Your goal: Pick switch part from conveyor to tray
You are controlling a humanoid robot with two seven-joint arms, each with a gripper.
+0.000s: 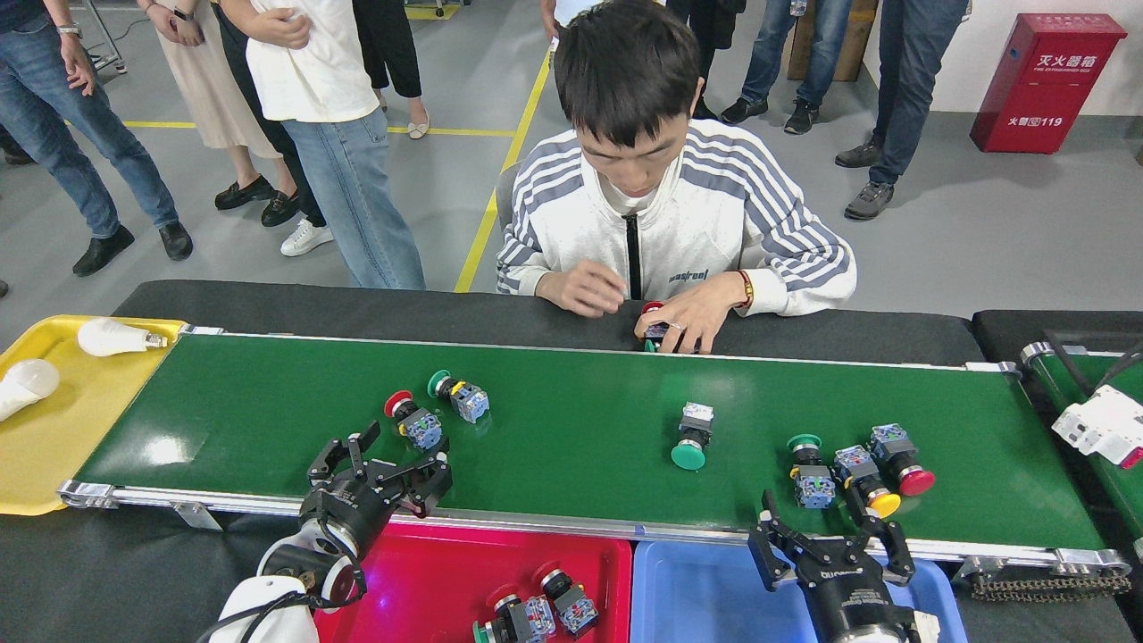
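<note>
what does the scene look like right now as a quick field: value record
conveyor: six switch parts lying on it
nearest left claw: red-capped switch
left claw: open, empty, at the near rail
right claw: open, empty, just short of three clustered switches
red tray: three switches inside
blue tray: no switches visible

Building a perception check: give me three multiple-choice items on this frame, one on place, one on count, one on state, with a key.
1. Where does the red tray lie?
A. beyond the conveyor's far rail
B. below the conveyor's near rail, left of the blue tray
C. on the yellow tray

2. How many switch parts lie on the wide green belt?
A. three
B. six
C. nine

3. What state is the left tool in?
A. open, holding nothing
B. shut on a bulb
C. out of view

Key: 1 B, it sits against the near rail beside the blue tray. 2 B, two at left, one mid-belt, three at right. 3 A, fingers spread with nothing between them.
</note>
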